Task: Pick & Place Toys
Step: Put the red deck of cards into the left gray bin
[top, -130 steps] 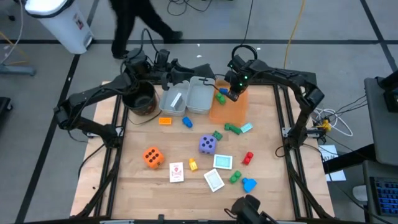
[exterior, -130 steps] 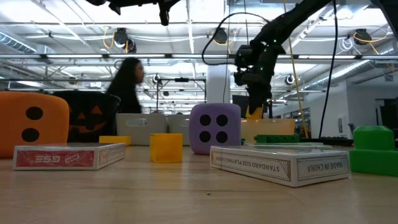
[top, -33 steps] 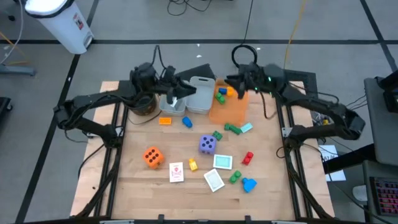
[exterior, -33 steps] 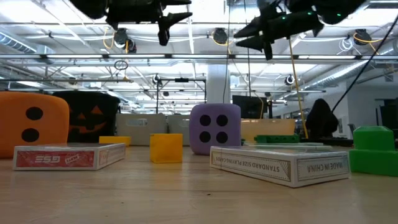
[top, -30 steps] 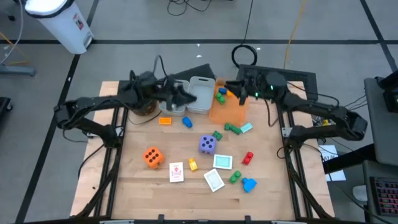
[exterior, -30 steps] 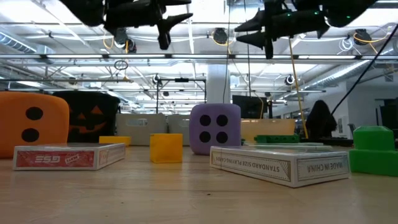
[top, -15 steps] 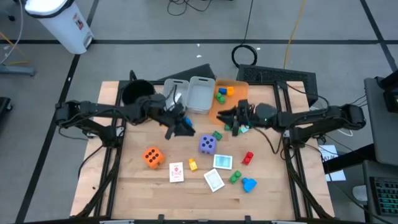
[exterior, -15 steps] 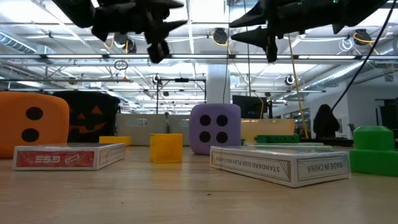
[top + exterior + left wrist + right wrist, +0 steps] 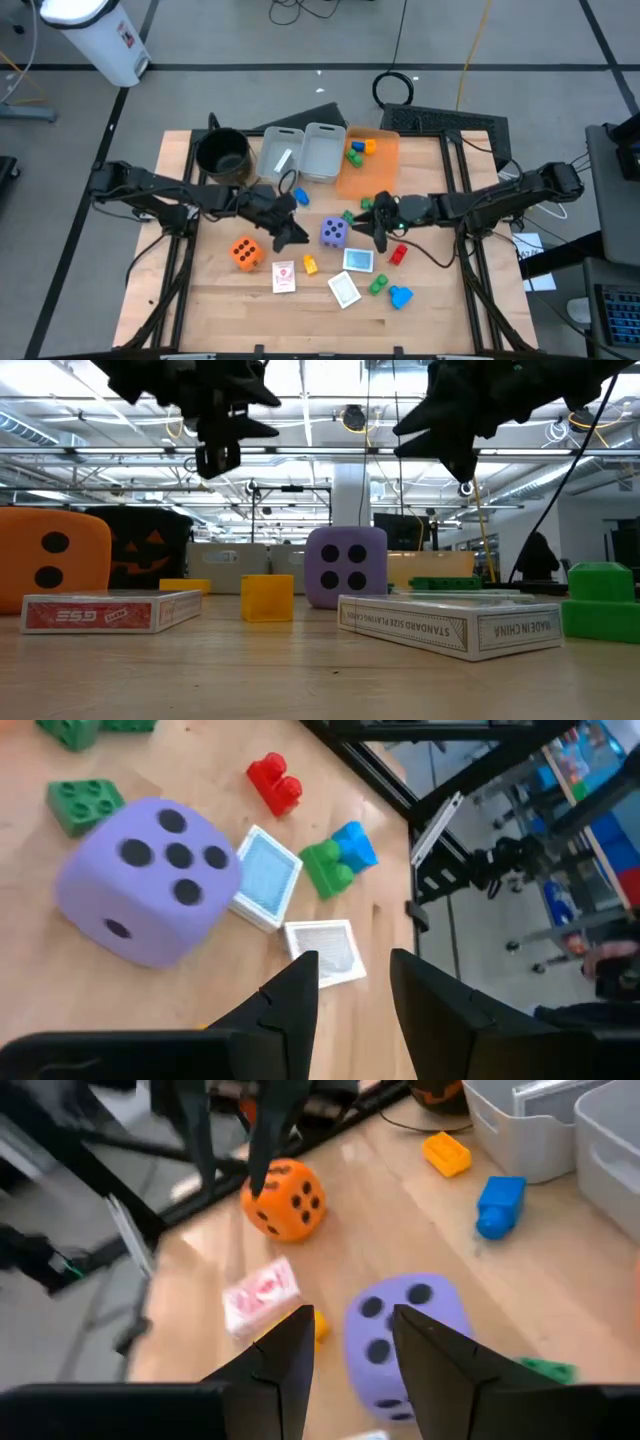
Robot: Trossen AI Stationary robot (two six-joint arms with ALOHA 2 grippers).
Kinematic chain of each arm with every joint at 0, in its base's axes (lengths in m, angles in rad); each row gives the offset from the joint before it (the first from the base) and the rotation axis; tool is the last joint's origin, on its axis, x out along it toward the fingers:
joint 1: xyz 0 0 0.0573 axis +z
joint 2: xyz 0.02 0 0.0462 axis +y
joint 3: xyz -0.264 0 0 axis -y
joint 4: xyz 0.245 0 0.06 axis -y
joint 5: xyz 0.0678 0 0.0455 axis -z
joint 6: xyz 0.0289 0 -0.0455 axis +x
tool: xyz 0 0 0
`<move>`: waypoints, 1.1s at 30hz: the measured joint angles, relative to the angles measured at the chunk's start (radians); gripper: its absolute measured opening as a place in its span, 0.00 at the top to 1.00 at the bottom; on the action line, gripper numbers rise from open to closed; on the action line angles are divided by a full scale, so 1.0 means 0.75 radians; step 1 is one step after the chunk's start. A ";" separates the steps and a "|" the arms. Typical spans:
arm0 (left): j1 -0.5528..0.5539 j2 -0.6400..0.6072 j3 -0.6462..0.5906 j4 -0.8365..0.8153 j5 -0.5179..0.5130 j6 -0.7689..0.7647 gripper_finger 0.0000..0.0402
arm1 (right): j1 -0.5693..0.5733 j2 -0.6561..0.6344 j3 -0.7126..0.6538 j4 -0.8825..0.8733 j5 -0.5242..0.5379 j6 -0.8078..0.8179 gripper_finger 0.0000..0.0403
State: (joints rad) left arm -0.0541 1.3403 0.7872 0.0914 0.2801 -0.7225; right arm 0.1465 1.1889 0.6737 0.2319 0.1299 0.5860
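A purple die [image 9: 333,232] rests on the table's middle, between my two grippers. My left gripper [image 9: 291,235] hangs open and empty just left of it. My right gripper [image 9: 379,232] hangs open and empty just right of it. The die also shows in the left wrist view [image 9: 145,895] and the right wrist view [image 9: 405,1340]. An orange die [image 9: 245,252], a red-and-white card [image 9: 284,276], a yellow block [image 9: 309,264], a teal card [image 9: 358,260], a white card [image 9: 345,290] and red [image 9: 398,253], green [image 9: 377,285] and blue [image 9: 400,296] blocks lie nearer the front edge.
Two grey bins [image 9: 280,155] [image 9: 321,152] and an orange bin [image 9: 368,175] holding a few blocks stand at the back, with a black pot [image 9: 222,152] to their left. A blue block [image 9: 301,197] and green blocks [image 9: 348,216] lie behind the purple die.
Both grippers have come away from the bins toward the table's near edge, the left one also down. The left one went from over the grey bins to the left of the purple die, the right one from over the orange bin to the right of it. A yellow block that the right one held is now in the orange bin.
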 joint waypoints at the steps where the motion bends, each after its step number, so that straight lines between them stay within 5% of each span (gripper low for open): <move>1: -0.024 0.000 0.010 -0.008 -0.038 -0.035 0.67 | 0.003 0.000 -0.003 0.012 -0.001 0.025 0.67; 5: -0.120 0.000 0.107 -0.168 -0.205 -0.111 0.67 | 0.013 0.001 -0.032 0.001 -0.004 0.034 0.67; 13: -0.323 0.000 0.436 -0.893 -0.479 -0.137 0.67 | 0.018 0.001 -0.035 0.198 -0.150 -0.096 0.67; 17: -0.396 -0.001 0.531 -1.111 -0.524 -0.272 0.67 | 0.017 0.001 -0.035 0.268 -0.142 -0.107 0.67; 33: -0.571 0.039 0.541 -1.178 -0.694 -1.219 0.67 | 0.016 0.001 -0.035 0.273 -0.134 -0.175 0.67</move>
State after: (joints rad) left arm -0.4826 1.3692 1.1931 -0.7921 -0.2400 -1.6364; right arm 0.1589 1.1892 0.6472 0.4365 0.0292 0.4549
